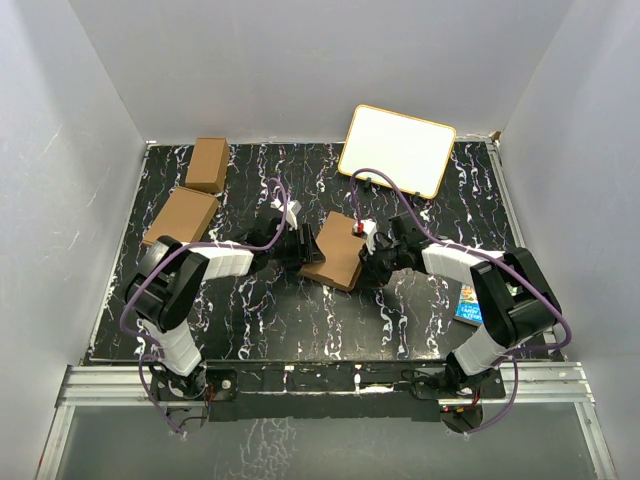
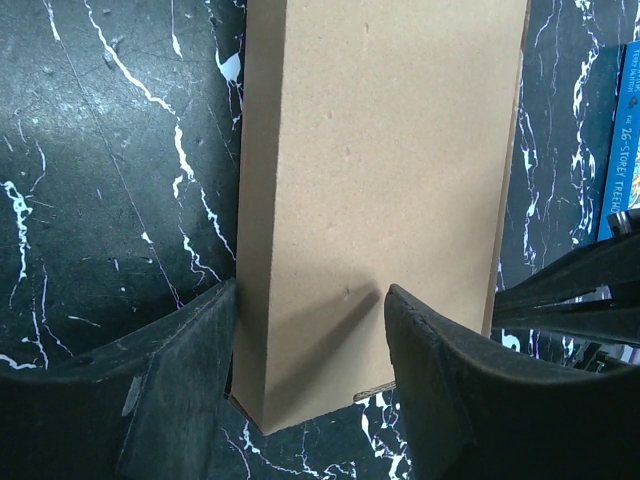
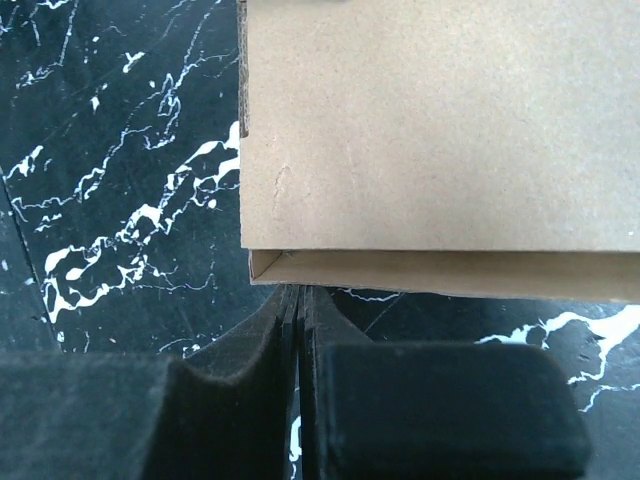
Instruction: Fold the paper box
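Note:
The paper box [image 1: 335,256], a shallow brown cardboard mailer, is folded shut and sits tilted at the middle of the black marbled table. My left gripper [image 1: 303,243] is at its left end. In the left wrist view the gripper [image 2: 310,370] is open, one finger [image 2: 180,390] beside the box's side wall and the other [image 2: 440,400] over the top face of the box [image 2: 380,150]. My right gripper [image 1: 372,260] is at the box's right end. In the right wrist view it [image 3: 300,298] is shut, tips against the near wall of the box [image 3: 440,130].
Two other brown cartons [image 1: 209,163] [image 1: 181,216] stand at the back left. A white board with a yellow rim [image 1: 397,150] leans at the back right. A blue book [image 1: 468,303] lies by the right arm and shows in the left wrist view [image 2: 622,130].

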`<state>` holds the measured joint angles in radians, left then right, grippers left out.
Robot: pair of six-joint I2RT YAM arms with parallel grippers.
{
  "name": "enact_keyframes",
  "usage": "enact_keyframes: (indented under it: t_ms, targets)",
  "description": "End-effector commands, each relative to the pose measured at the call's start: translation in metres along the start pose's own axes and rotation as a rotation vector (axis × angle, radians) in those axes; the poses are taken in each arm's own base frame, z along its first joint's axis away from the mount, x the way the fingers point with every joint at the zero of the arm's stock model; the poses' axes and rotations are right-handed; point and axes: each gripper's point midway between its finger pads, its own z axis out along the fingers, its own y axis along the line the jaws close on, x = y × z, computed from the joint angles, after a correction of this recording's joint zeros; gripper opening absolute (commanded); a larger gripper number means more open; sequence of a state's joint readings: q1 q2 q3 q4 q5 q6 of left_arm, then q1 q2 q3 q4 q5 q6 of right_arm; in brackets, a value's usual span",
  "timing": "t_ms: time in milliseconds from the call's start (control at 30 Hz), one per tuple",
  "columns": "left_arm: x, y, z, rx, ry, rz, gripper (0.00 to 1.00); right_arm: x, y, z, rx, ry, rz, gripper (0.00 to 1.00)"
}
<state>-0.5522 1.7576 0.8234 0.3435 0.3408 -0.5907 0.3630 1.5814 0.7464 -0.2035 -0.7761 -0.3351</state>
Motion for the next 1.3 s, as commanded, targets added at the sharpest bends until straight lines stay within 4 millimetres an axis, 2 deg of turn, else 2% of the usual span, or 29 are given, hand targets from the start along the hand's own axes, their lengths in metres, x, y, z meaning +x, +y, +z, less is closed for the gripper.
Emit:
enact_keyframes:
  t_ms: [0, 100, 133, 233, 333, 467, 533, 600, 667, 700, 733, 767, 800, 833, 900, 967, 1100, 1200, 1267]
  targets:
    - [0.036, 0.017, 0.000, -0.052, 0.125, -0.005, 0.59, -0.041, 0.006, 0.001, -0.049, -0.118, -0.099, 0.08]
    - [0.034, 0.019, -0.001, -0.057, 0.141, 0.045, 0.60, -0.037, 0.012, -0.003, -0.088, -0.081, -0.157, 0.08]
    - [0.033, 0.021, -0.001, -0.067, 0.149, 0.069, 0.60, -0.037, 0.009, -0.007, -0.082, -0.059, -0.227, 0.08]
    - [0.022, 0.022, -0.004, -0.085, 0.153, 0.136, 0.63, -0.035, -0.005, -0.027, -0.039, -0.014, -0.294, 0.09]
    - [-0.002, 0.014, -0.011, -0.089, 0.102, 0.210, 0.69, -0.043, -0.009, -0.051, -0.043, -0.090, -0.283, 0.12]
    - [-0.040, 0.001, -0.026, -0.104, -0.012, 0.345, 0.82, -0.055, -0.020, -0.070, 0.005, -0.170, -0.253, 0.23]
    - [-0.053, -0.001, -0.037, -0.127, -0.074, 0.396, 0.89, -0.064, -0.034, -0.076, 0.068, -0.202, -0.218, 0.31]
    - [-0.066, -0.008, -0.055, -0.135, -0.155, 0.433, 0.94, -0.074, -0.057, -0.081, 0.181, -0.224, -0.175, 0.34]
    - [-0.070, -0.011, -0.068, -0.140, -0.201, 0.436, 0.93, -0.090, -0.080, -0.087, 0.286, -0.254, -0.171, 0.37]
    - [-0.068, -0.012, -0.074, -0.139, -0.204, 0.420, 0.92, -0.098, -0.091, -0.089, 0.330, -0.267, -0.183, 0.34]
    - [-0.064, -0.013, -0.079, -0.139, -0.196, 0.393, 0.84, -0.107, -0.102, -0.092, 0.369, -0.276, -0.202, 0.25]
    - [-0.058, -0.013, -0.083, -0.131, -0.181, 0.367, 0.67, -0.113, -0.114, -0.093, 0.400, -0.273, -0.214, 0.18]
    - [-0.048, -0.012, -0.086, -0.126, -0.154, 0.338, 0.44, -0.119, -0.125, -0.092, 0.421, -0.261, -0.230, 0.14]
    - [-0.038, -0.012, -0.089, -0.118, -0.129, 0.304, 0.26, -0.122, -0.137, -0.090, 0.433, -0.241, -0.235, 0.11]
    - [-0.017, -0.013, -0.094, -0.081, -0.094, 0.255, 0.08, -0.125, -0.153, -0.082, 0.414, -0.183, -0.268, 0.09]
    - [0.006, -0.014, -0.095, -0.031, -0.059, 0.195, 0.02, -0.122, -0.170, -0.070, 0.381, -0.140, -0.261, 0.08]
    - [0.039, -0.011, -0.089, 0.015, 0.027, 0.104, 0.02, -0.118, -0.187, -0.050, 0.346, -0.097, -0.264, 0.08]
    - [0.052, -0.006, -0.075, 0.015, 0.085, 0.083, 0.03, -0.114, -0.193, -0.037, 0.322, -0.068, -0.268, 0.08]
    - [0.053, -0.003, -0.065, 0.005, 0.111, 0.076, 0.04, -0.109, -0.192, -0.030, 0.301, -0.046, -0.276, 0.08]
